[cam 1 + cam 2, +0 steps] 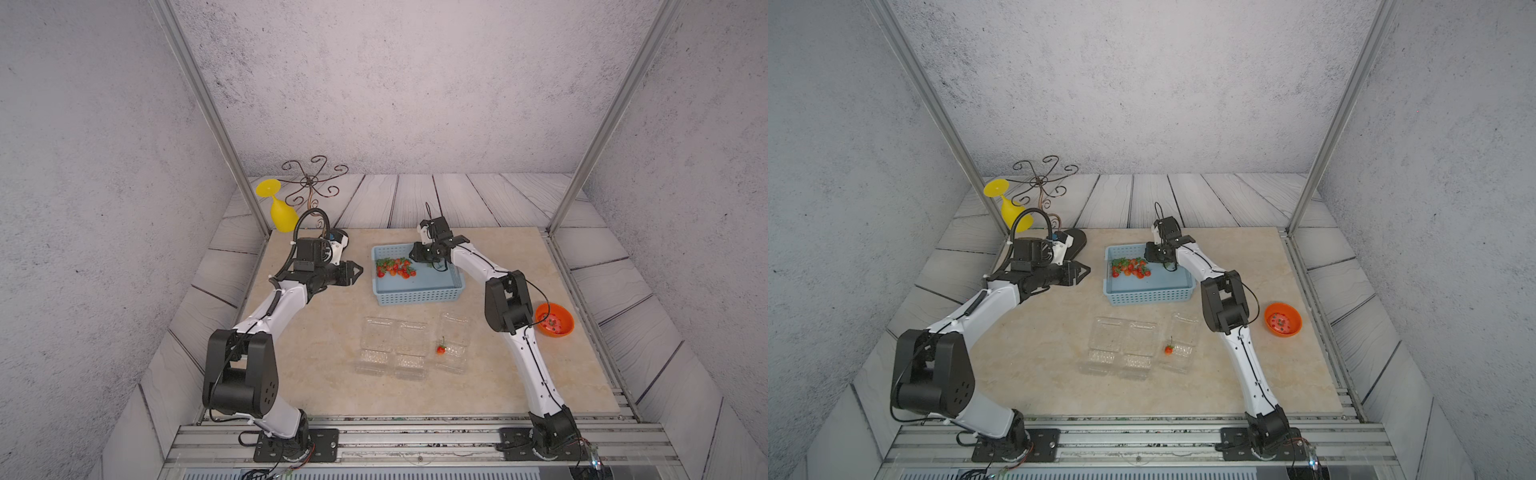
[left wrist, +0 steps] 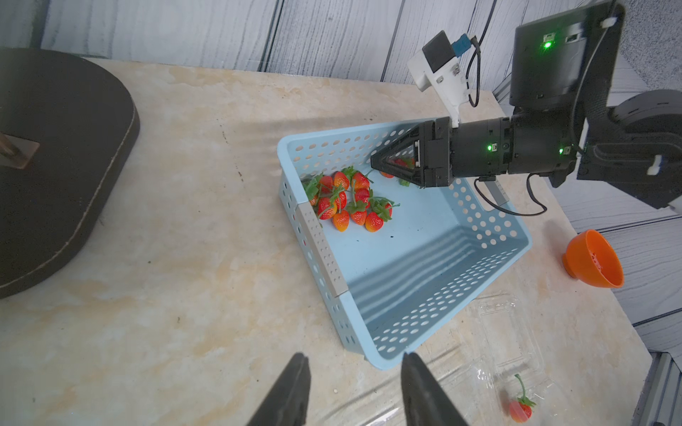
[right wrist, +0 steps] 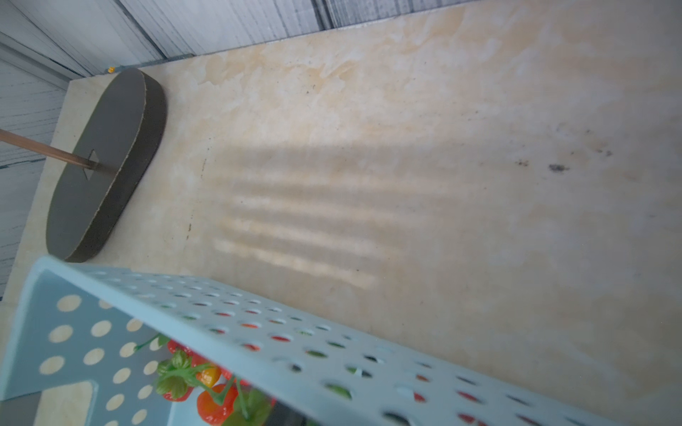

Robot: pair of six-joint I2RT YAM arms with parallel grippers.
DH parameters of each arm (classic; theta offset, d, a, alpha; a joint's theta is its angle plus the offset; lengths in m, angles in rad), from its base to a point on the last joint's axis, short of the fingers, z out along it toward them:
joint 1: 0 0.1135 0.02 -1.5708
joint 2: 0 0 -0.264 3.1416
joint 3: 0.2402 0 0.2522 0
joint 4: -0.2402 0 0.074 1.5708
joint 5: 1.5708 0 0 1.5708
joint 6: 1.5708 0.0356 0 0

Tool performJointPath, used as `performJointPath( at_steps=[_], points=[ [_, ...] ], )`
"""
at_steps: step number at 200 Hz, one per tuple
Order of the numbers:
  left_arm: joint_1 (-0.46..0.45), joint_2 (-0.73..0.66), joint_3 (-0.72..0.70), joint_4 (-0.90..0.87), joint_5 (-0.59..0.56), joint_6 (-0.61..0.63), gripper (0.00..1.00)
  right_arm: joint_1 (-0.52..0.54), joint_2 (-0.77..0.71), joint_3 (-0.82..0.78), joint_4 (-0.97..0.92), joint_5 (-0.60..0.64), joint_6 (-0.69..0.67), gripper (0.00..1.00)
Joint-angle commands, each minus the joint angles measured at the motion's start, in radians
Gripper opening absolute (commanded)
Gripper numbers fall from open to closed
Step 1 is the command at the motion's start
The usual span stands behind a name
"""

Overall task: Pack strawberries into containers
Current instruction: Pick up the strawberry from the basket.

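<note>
1. Right now the right gripper (image 2: 373,166) is hanging low inside the light blue perforated basket (image 2: 321,250), its tips sitting just at 2 o'clock of the heap of strawberries (image 2: 354,201). It is showing side-on with its jaws partly open, so I cannot tell whether a berry is caught between them
2. To be doing this pick well, I judge it should be closing on a single berry's red body rather than on the tangled green stems, then rising straight up so no neighbours are dragging along
3. The left gripper (image 2: 354,356) is hovering at 9 o'clock of the basket, jaws standing apart and holding nothing
4. Counting: three clear clamshell containers (image 1: 376,345) are lying open in a row at 6 o'clock of the basket; one lone strawberry (image 1: 441,349) is lying in the container nearest 3 o'clock; roughly a dozen berries are crowding the basket's 10 o'clock part; one orange bowl (image 2: 586,258), one yellow goblet (image 1: 282,216) and one wire stand (image 1: 311,180) are standing aside
</note>
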Motion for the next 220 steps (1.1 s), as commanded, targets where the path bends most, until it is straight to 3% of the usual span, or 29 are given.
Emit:
performJointPath(
  at_steps=[1,42,92,129,159,189,220],
  points=[
    [-0.007,0.013,0.027,-0.015,0.004,0.020,0.45,-0.005,0.037,0.007,0.000,-0.019,0.006,0.28],
    [-0.006,0.007,0.026,-0.013,0.006,0.019,0.45,-0.005,0.026,-0.027,-0.002,-0.005,-0.007,0.31],
    [-0.006,0.004,0.025,-0.015,0.002,0.022,0.45,-0.005,0.029,-0.021,0.020,-0.010,0.009,0.26],
    [-0.007,0.004,0.025,-0.017,0.001,0.022,0.45,-0.008,0.020,-0.020,0.024,-0.022,0.017,0.09],
    [-0.006,0.001,0.025,-0.016,0.003,0.021,0.45,-0.009,-0.015,-0.060,0.030,-0.031,0.017,0.02],
    [-0.007,-0.005,0.026,-0.016,0.002,0.021,0.45,-0.009,-0.114,-0.144,0.042,-0.046,-0.001,0.00],
    [-0.007,-0.012,0.027,-0.017,0.000,0.021,0.45,-0.010,-0.321,-0.340,0.082,-0.047,-0.043,0.00]
  ],
)
